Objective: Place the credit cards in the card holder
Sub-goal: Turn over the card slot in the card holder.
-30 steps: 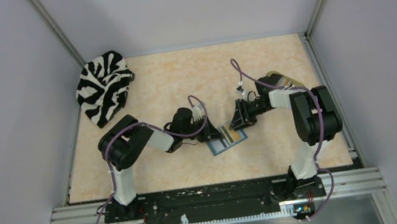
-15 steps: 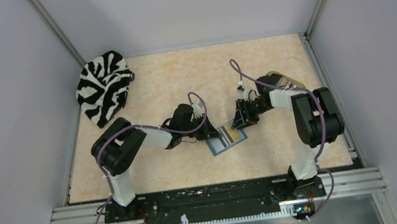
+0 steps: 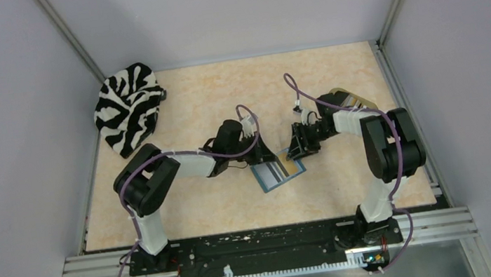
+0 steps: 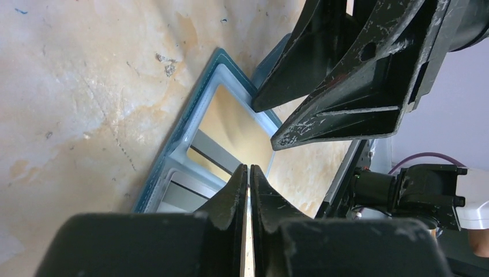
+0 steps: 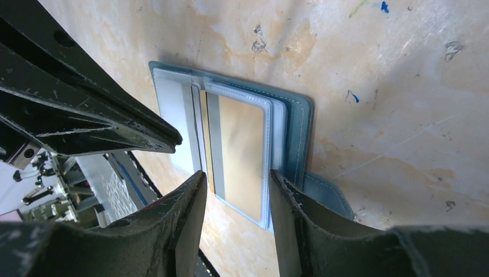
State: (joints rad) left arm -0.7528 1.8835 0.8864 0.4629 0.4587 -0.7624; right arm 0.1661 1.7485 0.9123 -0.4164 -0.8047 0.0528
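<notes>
On the beige table (image 3: pixel 189 103), the card holder (image 3: pixel 276 171) lies open at frame centre, a tan card (image 5: pixel 242 144) in its clear sleeve (image 5: pixel 275 133). My right gripper (image 5: pixel 236 176) stands parted astride that sleeve; best I pin it flat. My left gripper (image 4: pixel 248 173) is pinched together at the holder's upper-left edge, on a card or not I cannot tell. Zebra cloth (image 3: pixel 127 107) upper left; grey walls (image 3: pixel 9 139) around.

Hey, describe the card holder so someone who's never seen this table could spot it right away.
On the beige marbled table, look near the middle. The card holder lies open and flat there: a small teal wallet with clear sleeves showing a tan card, nothing like the zebra-striped cloth in the far left corner.
</notes>
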